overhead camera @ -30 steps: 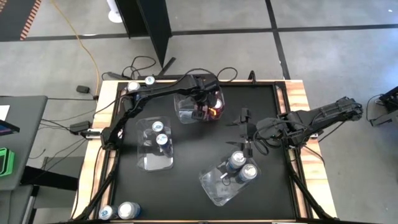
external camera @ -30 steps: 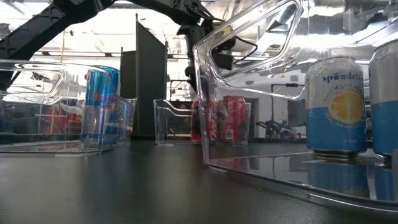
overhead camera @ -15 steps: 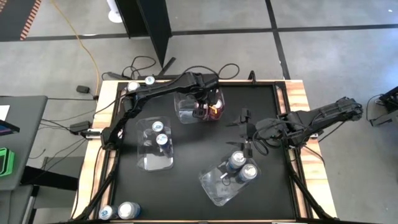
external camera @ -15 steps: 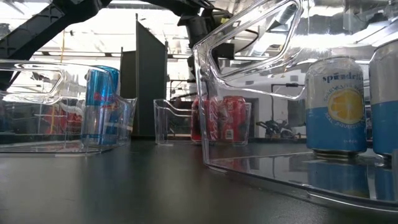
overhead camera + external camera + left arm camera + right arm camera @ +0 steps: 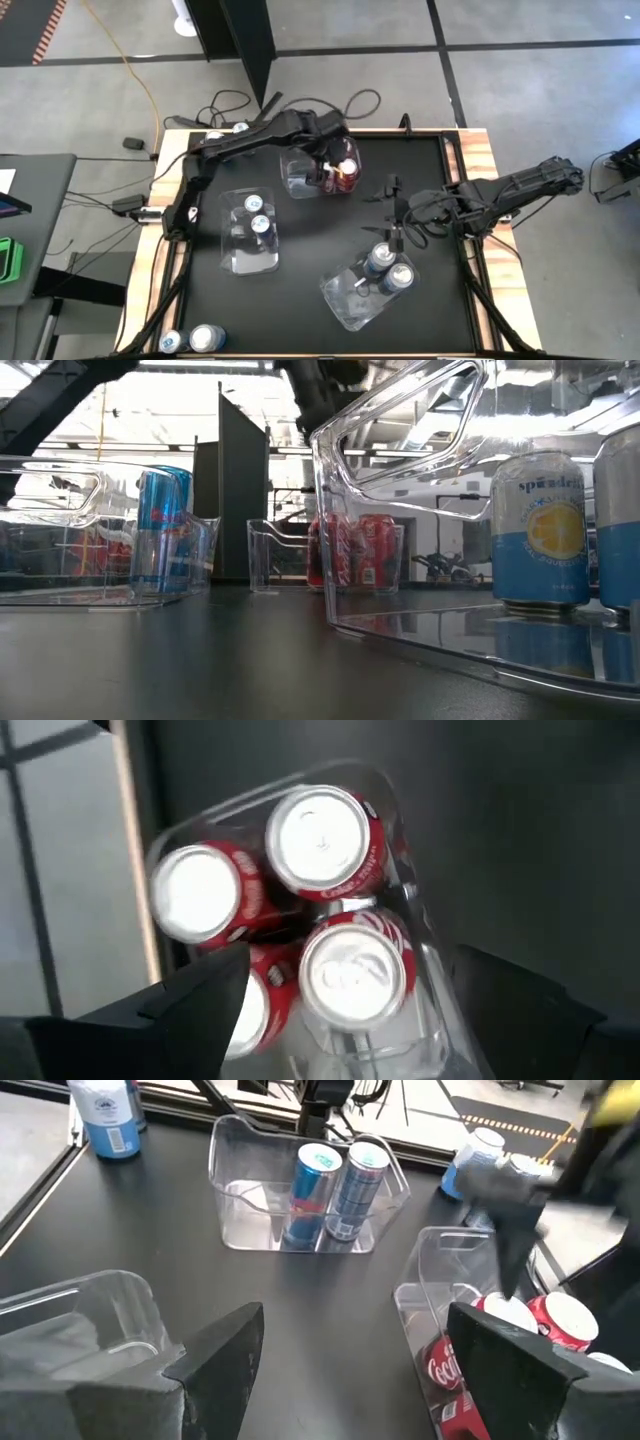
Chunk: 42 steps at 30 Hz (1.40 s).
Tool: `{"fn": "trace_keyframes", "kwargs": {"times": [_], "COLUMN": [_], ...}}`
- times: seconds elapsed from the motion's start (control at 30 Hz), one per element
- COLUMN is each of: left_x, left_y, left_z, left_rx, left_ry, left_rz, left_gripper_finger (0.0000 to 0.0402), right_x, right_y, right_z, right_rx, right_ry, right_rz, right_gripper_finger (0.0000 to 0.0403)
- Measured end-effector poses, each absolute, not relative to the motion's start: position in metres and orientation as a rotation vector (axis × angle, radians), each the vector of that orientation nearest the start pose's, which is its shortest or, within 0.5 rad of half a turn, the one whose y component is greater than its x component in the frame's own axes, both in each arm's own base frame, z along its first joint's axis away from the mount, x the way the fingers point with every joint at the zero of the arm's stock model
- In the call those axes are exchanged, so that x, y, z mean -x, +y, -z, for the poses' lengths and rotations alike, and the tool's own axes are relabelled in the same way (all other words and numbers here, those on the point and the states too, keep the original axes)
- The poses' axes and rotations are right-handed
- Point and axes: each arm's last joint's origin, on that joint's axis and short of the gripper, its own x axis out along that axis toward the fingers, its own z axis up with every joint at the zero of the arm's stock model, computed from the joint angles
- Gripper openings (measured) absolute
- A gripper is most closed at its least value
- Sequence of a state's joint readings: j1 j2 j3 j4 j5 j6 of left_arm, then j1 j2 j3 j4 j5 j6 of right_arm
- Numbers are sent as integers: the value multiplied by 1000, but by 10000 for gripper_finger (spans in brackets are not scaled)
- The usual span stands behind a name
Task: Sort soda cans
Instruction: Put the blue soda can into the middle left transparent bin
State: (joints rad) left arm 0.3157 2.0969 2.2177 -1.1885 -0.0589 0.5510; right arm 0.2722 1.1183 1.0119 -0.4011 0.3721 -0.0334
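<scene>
Left gripper (image 5: pixel 338 160), fingers apart and empty, hangs directly above the upright red cans (image 5: pixel 322 842) in their bin (image 5: pixel 300 182); right gripper (image 5: pixel 397 215) waits open.

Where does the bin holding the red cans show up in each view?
High view: bin of red cans at the table's far middle, under the left hand.
Low view: mid-distance, centre.
Left wrist view: directly below, filling the centre.
Right wrist view: lower right.
Shared landmark: the red cans' silver tops.
</scene>
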Motion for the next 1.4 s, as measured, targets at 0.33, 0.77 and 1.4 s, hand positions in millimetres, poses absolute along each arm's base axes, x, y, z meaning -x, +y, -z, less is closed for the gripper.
{"fn": "trace_keyframes", "kwargs": {"times": [0.33,0.77,1.4], "left_x": [-340,-271,-171], "left_y": [114,90,63], "left_z": [-440,-438,-345], "left_rx": [-316,-261,-57], "left_ry": [845,640,406], "left_rz": [-176,-262,-540], "left_gripper_finger": [341,341,341], "right_x": [-233,-239,-305], "right_y": [54,53,19], "right_z": [-324,-329,-322], "right_rx": [204,202,232], "right_ry": [461,388,123], "right_rz": [86,92,255], "right_gripper_finger": [332,332,332]}}
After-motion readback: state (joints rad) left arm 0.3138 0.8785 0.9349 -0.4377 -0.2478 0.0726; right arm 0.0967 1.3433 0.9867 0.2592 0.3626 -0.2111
